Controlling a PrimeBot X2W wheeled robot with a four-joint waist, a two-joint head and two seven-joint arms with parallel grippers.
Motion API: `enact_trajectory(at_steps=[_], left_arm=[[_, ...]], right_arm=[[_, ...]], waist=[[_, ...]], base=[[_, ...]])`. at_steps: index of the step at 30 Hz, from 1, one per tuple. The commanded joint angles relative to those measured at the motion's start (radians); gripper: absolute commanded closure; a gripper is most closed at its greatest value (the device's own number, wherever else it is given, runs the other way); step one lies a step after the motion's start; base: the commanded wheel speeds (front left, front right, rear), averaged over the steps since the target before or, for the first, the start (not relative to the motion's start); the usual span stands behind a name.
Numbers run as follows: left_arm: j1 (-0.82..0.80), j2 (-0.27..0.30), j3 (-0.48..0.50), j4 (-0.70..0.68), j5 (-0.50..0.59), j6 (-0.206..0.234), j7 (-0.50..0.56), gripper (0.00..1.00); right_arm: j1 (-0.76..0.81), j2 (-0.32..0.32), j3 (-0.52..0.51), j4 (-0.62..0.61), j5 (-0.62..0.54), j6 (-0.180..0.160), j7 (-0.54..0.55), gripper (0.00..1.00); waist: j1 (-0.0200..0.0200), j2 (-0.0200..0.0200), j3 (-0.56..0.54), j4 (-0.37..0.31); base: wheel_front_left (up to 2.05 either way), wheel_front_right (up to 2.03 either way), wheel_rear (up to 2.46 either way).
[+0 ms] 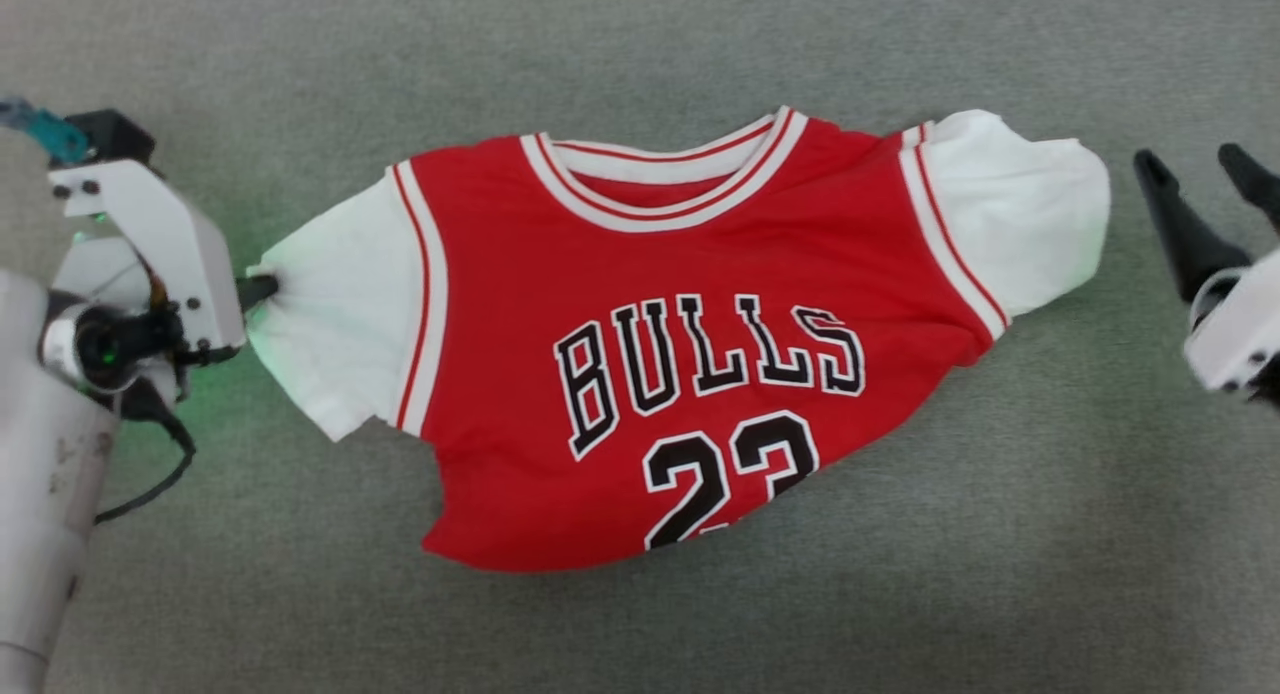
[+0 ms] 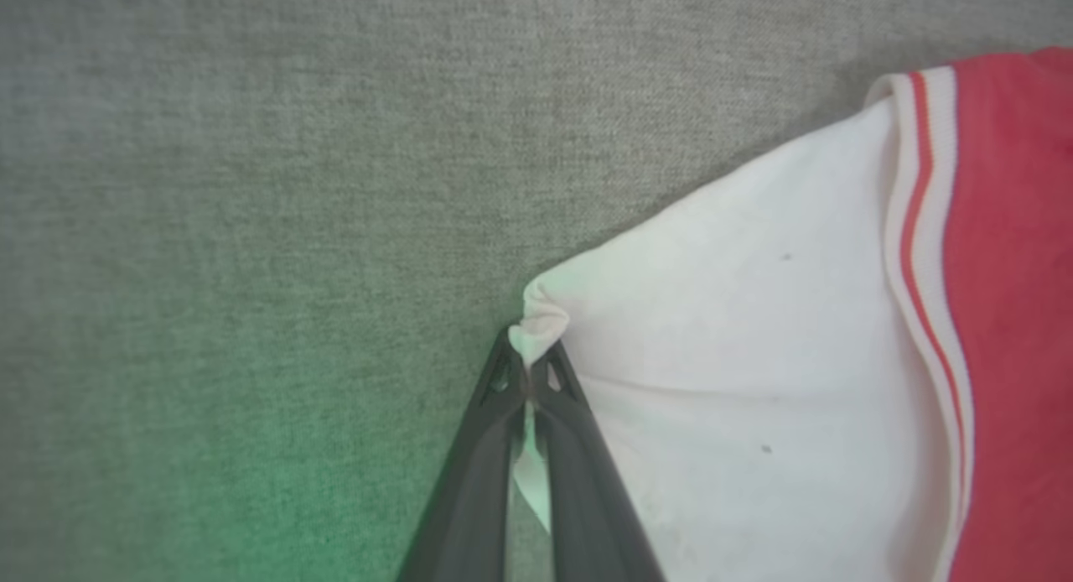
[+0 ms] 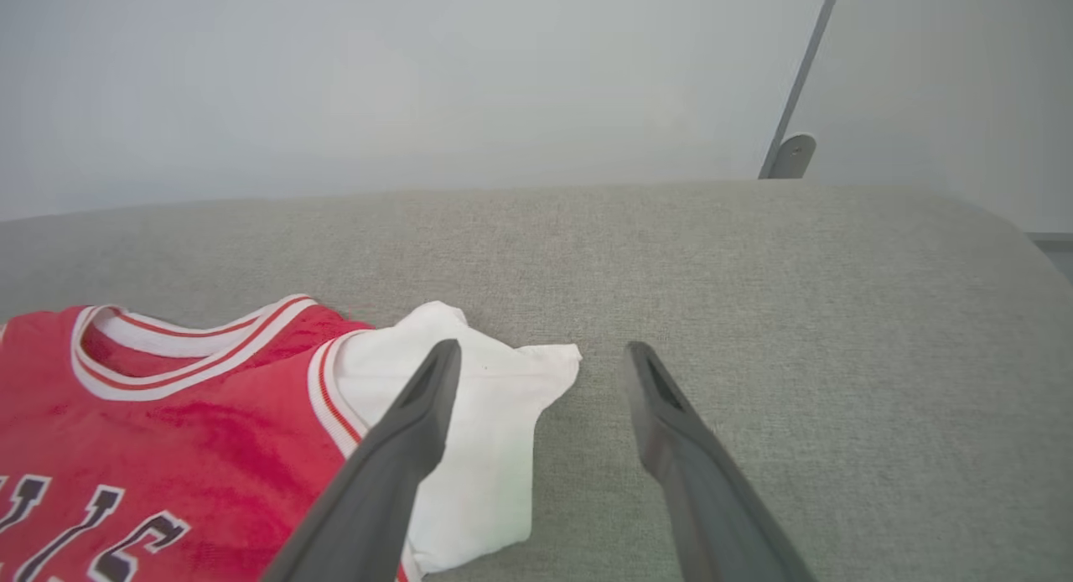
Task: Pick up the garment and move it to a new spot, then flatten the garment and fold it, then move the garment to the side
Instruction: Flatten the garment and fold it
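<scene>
My left gripper point(image 2: 530, 368) clamps the garment's point(image 1: 690, 274) sleeve edge. My right gripper point(image 1: 1192, 164) stands wide near the opposite sleeve. Grey surface point(image 1: 640, 34) lies open around.

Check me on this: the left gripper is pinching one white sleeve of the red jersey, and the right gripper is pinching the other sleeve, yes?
Not quite. The left gripper is pinching one white sleeve of the red jersey, but the right gripper is open, holding nothing, as the right wrist view shows.

Red garment point(image 1: 700, 304) front, black white-outlined lettering "BULLS" across the chest, number "23" below, lower part folded under
</scene>
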Motion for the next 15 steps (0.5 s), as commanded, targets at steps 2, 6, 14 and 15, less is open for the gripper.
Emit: enact_trajectory(at_steps=[2, 6, 14, 15], left_arm=[[0.019, -0.067, -0.033, 0.016, 0.003, -0.010, -0.006, 1.00], [-0.007, -0.085, -0.042, 0.023, 0.005, -0.017, -0.019, 1.00], [-0.037, -0.115, -0.065, 0.042, 0.002, -0.029, -0.047, 1.00], [-0.041, -0.118, -0.067, 0.046, 0.001, -0.030, -0.051, 1.00]], right_arm=[[-0.067, -0.031, 0.005, 0.059, 0.010, -0.001, 0.076, 0.00], [-0.165, -0.064, 0.008, 0.169, 0.009, -0.001, 0.182, 0.00], [-0.308, -0.086, 0.000, 0.393, -0.009, -0.001, 0.341, 0.00], [-0.323, -0.091, 0.000, 0.422, -0.013, -0.001, 0.355, 0.00]], waist=[[0.0000, -0.0001, 0.019, 0.030], [0.0000, -0.0001, 0.034, 0.061], [0.0000, -0.0001, 0.063, 0.114], [0.0000, -0.0001, 0.067, 0.120]], base=[[0.00, 0.00, 0.00], [0.00, 0.00, 0.00], [0.00, 0.00, 0.00], [0.00, 0.00, 0.00]])
